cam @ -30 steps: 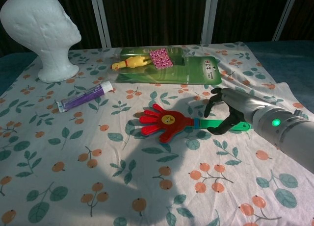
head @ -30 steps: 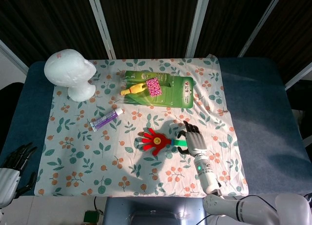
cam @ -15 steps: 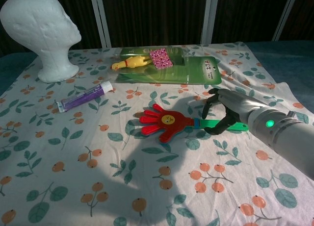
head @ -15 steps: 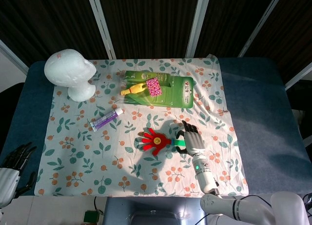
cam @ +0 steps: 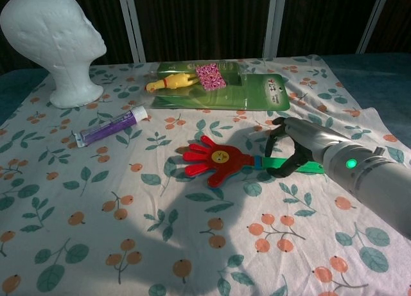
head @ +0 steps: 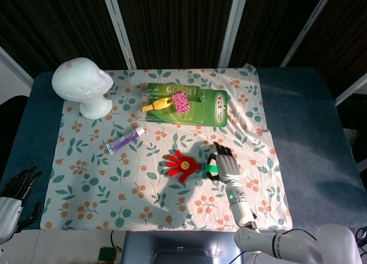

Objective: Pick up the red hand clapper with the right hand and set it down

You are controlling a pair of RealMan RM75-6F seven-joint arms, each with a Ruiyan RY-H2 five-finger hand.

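One red hand clapper (cam: 218,160), one white foam head (cam: 53,40), one purple tube (cam: 109,126), one yellow rubber chicken (cam: 171,82), one pink sponge (cam: 210,75), one green package (cam: 257,94), two hands.

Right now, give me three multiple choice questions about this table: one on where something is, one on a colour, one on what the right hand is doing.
1. Where does the foam head stand?
A. far left of the cloth
B. far right
C. beside the clapper

2. What colour is the red hand clapper's handle?
A. yellow
B. green
C. purple

3. What is the right hand doing?
A. lying flat, away from the clapper
B. lifting the clapper high
C. curled around the handle, clapper on the cloth

Key: 1 A, it stands at the far left corner; 2 B, a green strip; 3 C, fingers arch over it.
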